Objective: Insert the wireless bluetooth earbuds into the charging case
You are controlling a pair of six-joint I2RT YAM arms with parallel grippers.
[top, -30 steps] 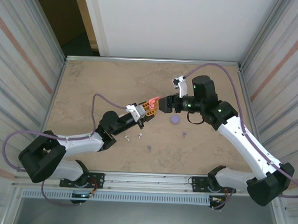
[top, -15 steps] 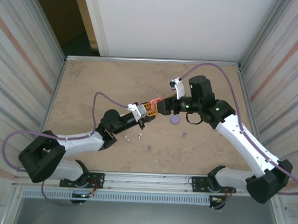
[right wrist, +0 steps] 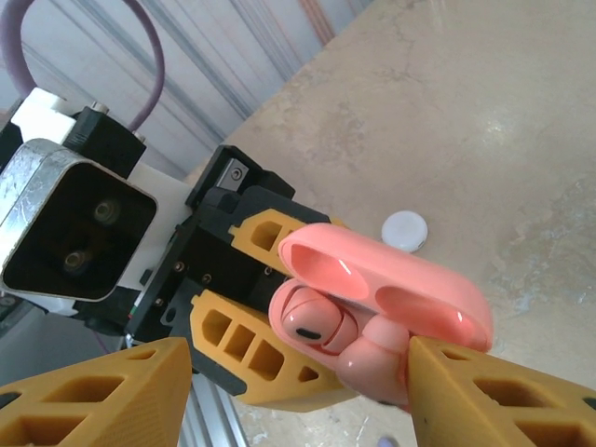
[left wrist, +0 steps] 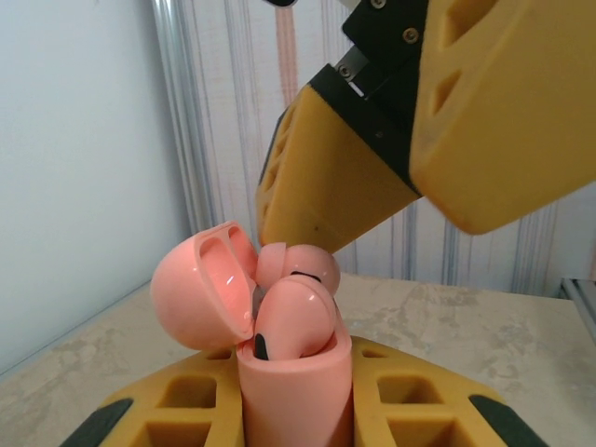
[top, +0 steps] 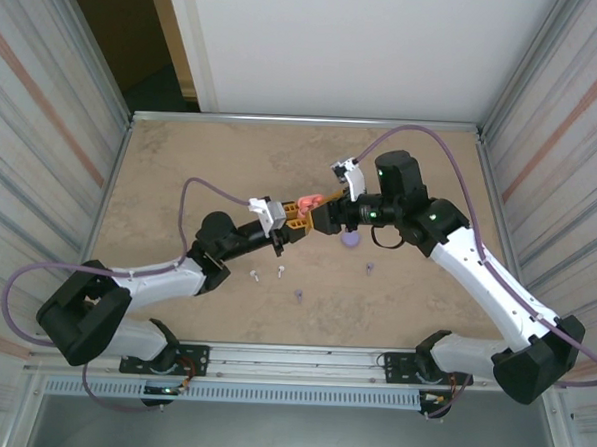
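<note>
**Clamped left gripper (top: pixel 295 219) holds the coral-pink charging case (top: pixel 308 203); right gripper (top: pixel 322 215) open at its mouth**

From the left wrist, the left gripper's yellow fingers (left wrist: pixel 177 410) press on both sides of the case's lower half, with the case's mouth pointing away from the wrist. The lid (left wrist: pixel 200 289) is hinged back to one side. One coral-pink earbud (left wrist: pixel 296 317) sits in the mouth of the case, its round head standing proud of the rim. A second coral-pink earbud (left wrist: pixel 300 264) lies just behind it, close to the lid's hinge. Whether it is fully seated cannot be told.

The right gripper's jaws stand well apart, with nothing clasped between them. One of its fingers (left wrist: pixel 326 186) reaches over the case, and its tip touches the second coral-pink earbud. The other finger hangs off to the side of the case, clear of it. The reaching finger leaves most of the case's opening in view.

On the tabletop (top: pixel 181 167), a purple round piece (top: pixel 352 239) lies near the case, on the right arm's side. Two purple earbuds (top: pixel 370 267) (top: pixel 298 296) lie farther from the case toward the near edge, well apart from each other. Two white earbuds (top: pixel 255 275) (top: pixel 278 272) lie just beside each other, nearer than the case on the left arm's side. In the right wrist view a white round piece (right wrist: pixel 406 230) rests on the tabletop beyond the case's lid. None of these touches the case or either gripper.
</note>
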